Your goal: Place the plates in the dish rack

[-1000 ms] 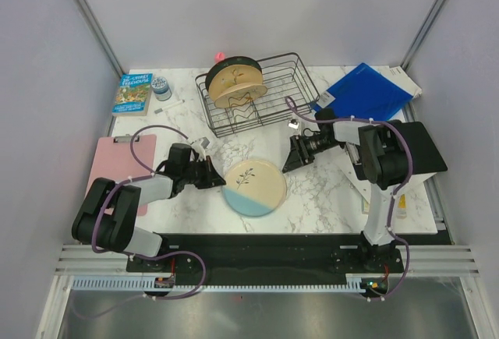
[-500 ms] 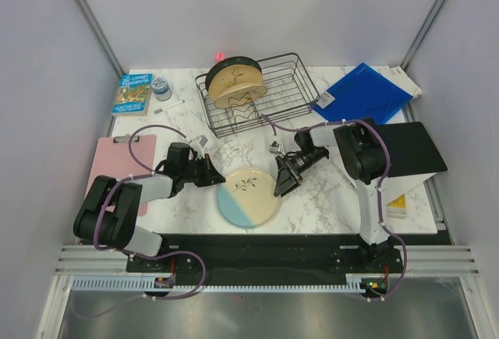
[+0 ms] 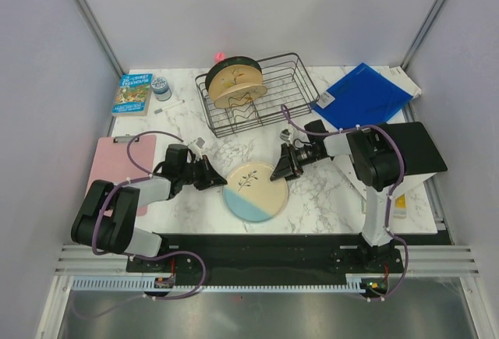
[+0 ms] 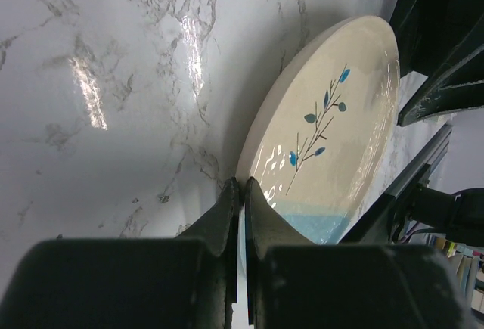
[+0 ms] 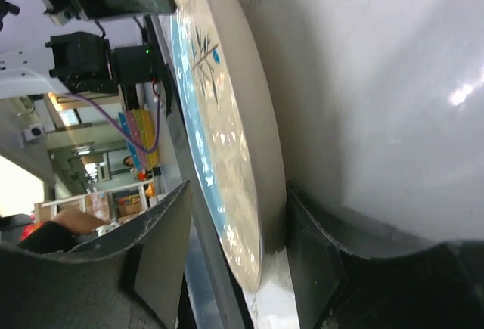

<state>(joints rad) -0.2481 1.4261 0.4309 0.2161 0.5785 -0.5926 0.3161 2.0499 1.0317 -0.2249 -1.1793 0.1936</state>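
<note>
A cream-and-light-blue plate [image 3: 256,191] with a sprig lies on the marble table, its right side tipped up a little. My left gripper [image 3: 219,181] is shut, its tips [image 4: 243,190] pressed against the plate's [image 4: 333,117] left rim. My right gripper [image 3: 278,172] is open and straddles the right rim. In the right wrist view the plate's [image 5: 227,117] edge sits between the two fingers [image 5: 314,253], with a gap on the upper side. The dish rack [image 3: 288,82] stands at the back, and tan plates [image 3: 234,83] stand on edge in its left end.
A pink clipboard [image 3: 115,164] lies left of the left arm. A book [image 3: 134,93] and a small jar [image 3: 161,86] sit at the back left. A blue folder [image 3: 365,93] lies right of the rack. A black box [image 3: 417,148] is at the right edge.
My right gripper shifted slightly left onto the plate's right rim. The plate slid slightly left, then back right. The left gripper stayed shut at the left rim.
</note>
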